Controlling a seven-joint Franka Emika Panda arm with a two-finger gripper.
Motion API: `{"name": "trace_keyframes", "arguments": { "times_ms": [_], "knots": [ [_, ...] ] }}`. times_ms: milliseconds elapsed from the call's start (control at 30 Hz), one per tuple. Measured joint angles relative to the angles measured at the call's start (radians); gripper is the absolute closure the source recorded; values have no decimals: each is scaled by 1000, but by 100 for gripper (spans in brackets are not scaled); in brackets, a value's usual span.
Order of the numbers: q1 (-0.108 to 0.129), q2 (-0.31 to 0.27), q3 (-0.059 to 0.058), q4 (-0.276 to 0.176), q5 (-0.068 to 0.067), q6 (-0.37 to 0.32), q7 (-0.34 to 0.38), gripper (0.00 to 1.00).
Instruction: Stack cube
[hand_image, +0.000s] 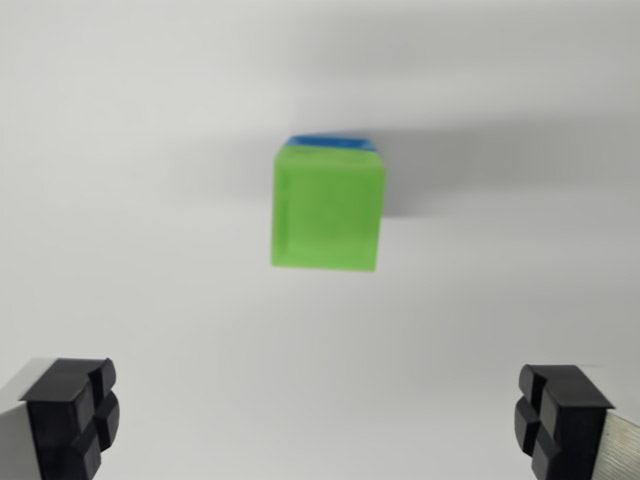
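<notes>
Surface (120, 150) — white, plain, filling the wrist view; it carries the cubes.

Hand (325, 420) — two black fingertips (75, 410) at the lower corners, spread wide apart, holding nothing; likely parted to clear the stack.

Green cube (328, 208) — near the centre, above and between the fingertips, well apart from both. It appears to sit on top of the other cube, so the stacking looks done.

Blue cube (330, 141) — only a thin strip shows at the green cube's far top edge; the rest is hidden.
</notes>
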Motion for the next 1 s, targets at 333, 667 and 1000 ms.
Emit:
{"name": "trace_keyframes", "arguments": {
  "times_ms": [333, 667, 1000],
  "knots": [
    [0, -61, -1, 54, 3, -115, -3, 0],
    [0, -99, -3, 106, 5, -204, -4, 0],
    [0, -121, -5, 152, 5, -272, -5, 0]
  ]
}}
